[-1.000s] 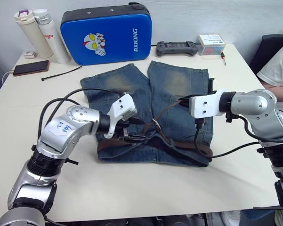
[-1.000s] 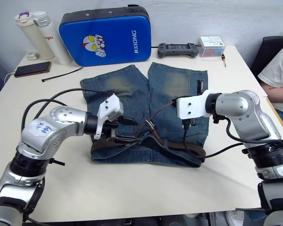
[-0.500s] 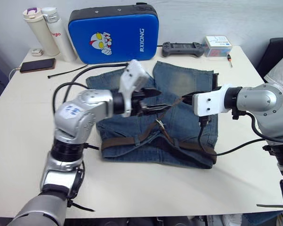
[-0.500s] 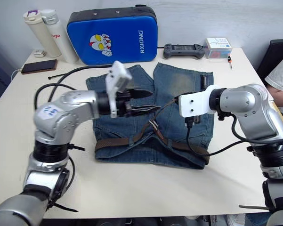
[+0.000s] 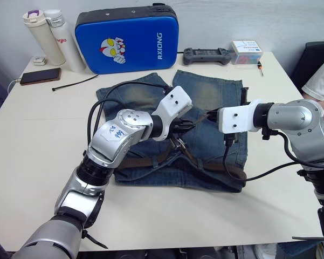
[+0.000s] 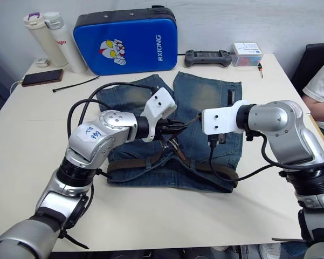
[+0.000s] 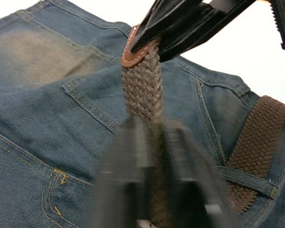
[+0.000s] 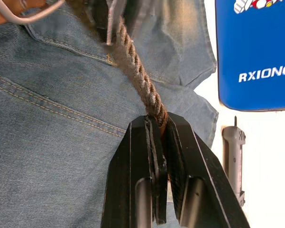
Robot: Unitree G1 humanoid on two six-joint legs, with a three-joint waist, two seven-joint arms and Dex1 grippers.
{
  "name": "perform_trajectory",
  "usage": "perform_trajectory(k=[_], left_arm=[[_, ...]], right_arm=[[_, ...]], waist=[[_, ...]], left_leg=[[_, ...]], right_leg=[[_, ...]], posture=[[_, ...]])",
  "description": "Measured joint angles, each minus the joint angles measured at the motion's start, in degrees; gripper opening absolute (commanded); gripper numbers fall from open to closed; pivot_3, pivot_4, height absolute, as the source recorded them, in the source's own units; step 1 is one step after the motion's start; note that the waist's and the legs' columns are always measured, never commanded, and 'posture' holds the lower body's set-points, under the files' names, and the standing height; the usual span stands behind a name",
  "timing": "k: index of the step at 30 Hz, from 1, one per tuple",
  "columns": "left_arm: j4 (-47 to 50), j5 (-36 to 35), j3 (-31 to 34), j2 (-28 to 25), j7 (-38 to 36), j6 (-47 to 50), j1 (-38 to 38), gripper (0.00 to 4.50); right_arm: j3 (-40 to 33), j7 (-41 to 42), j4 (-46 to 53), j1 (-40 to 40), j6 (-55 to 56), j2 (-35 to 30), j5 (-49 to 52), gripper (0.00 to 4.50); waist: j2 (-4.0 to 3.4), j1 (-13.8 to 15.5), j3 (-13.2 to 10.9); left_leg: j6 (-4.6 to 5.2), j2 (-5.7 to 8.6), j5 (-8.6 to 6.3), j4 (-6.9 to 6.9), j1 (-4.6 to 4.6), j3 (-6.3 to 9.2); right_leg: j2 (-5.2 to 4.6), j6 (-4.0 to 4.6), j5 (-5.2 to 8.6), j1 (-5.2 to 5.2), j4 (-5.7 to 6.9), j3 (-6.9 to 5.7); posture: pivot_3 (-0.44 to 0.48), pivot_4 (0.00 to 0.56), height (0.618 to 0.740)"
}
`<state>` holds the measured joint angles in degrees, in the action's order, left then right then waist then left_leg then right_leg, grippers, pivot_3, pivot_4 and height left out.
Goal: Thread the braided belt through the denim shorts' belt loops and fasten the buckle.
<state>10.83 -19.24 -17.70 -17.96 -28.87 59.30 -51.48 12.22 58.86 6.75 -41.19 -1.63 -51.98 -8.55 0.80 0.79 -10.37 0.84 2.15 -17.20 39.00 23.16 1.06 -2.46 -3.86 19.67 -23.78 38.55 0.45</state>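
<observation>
Both claws pinch the braided belt (image 7: 142, 85) above the denim shorts (image 5: 205, 135): right claw (image 8: 159, 124) on its tip, left claw (image 6: 172, 128) behind. Belt is threaded; next comes feeding the tip into the buckle (image 5: 179, 142).

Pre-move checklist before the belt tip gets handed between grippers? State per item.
1. Right gripper shut on the braided belt at its tan tip: ok.
2. Left gripper closed around the strap lower down: ok, its blurred fingers sit on both sides of the braid.
3. Strap between the two grippers is off the denim shorts and not snagged: ok.
4. Belt runs along the waistband through the belt loops: ok for the one loop seen in the left wrist view; the others cannot tell.
5. Buckle free and reachable: cannot tell, partly hidden behind the left arm.
</observation>
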Motion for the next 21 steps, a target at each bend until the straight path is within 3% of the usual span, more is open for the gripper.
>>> perform_trajectory(k=[5,6,10,14,21], left_arm=[[-0.57,-1.21,3.44,1.85,-0.02,2.24,-0.05,0.02],[-0.57,-1.46,3.87,1.98,0.00,2.81,-0.05,0.00],[-0.63,-3.79,9.09,4.79,2.04,7.58,0.84,0.00],[-0.67,-7.56,22.65,11.85,7.92,16.70,3.05,0.00],[2.71,-15.74,47.43,21.67,15.86,32.42,2.39,0.00]], right_arm=[[-1.58,-0.16,1.69,0.75,-4.01,0.84,0.98,0.00],[-1.89,-0.09,2.34,1.26,-5.49,0.99,1.71,0.69],[-6.11,1.11,7.37,4.81,-16.86,3.00,9.93,2.39],[-12.05,1.04,11.16,6.64,-29.45,3.37,19.11,4.46],[-17.04,-3.32,12.49,6.39,-49.22,7.62,31.15,4.49]], waist=[[0.00,0.18,0.00],[0.00,0.18,0.00],[0.00,0.43,0.00],[0.01,0.56,0.00],[0.01,0.57,0.00]], left_leg=[[0.00,0.00,0.00,-0.01,0.00,0.01],[0.00,0.00,0.00,0.00,0.00,0.00],[0.00,-0.01,0.00,0.01,0.02,0.02],[0.00,-0.01,0.00,0.05,0.03,0.04],[-0.01,-0.02,-0.01,0.04,0.04,0.05]], right_leg=[[0.00,0.00,0.00,0.00,0.01,-0.01],[0.00,0.00,0.00,0.00,0.01,0.00],[0.00,0.00,0.00,0.01,0.03,-0.01],[-0.01,0.00,0.00,0.01,0.05,-0.04],[-0.01,0.00,0.00,0.01,0.06,-0.05]], posture=[[0.000,0.150,0.740],[0.000,0.150,0.740],[0.000,0.150,0.740],[0.000,0.150,0.740],[0.000,0.150,0.740]])
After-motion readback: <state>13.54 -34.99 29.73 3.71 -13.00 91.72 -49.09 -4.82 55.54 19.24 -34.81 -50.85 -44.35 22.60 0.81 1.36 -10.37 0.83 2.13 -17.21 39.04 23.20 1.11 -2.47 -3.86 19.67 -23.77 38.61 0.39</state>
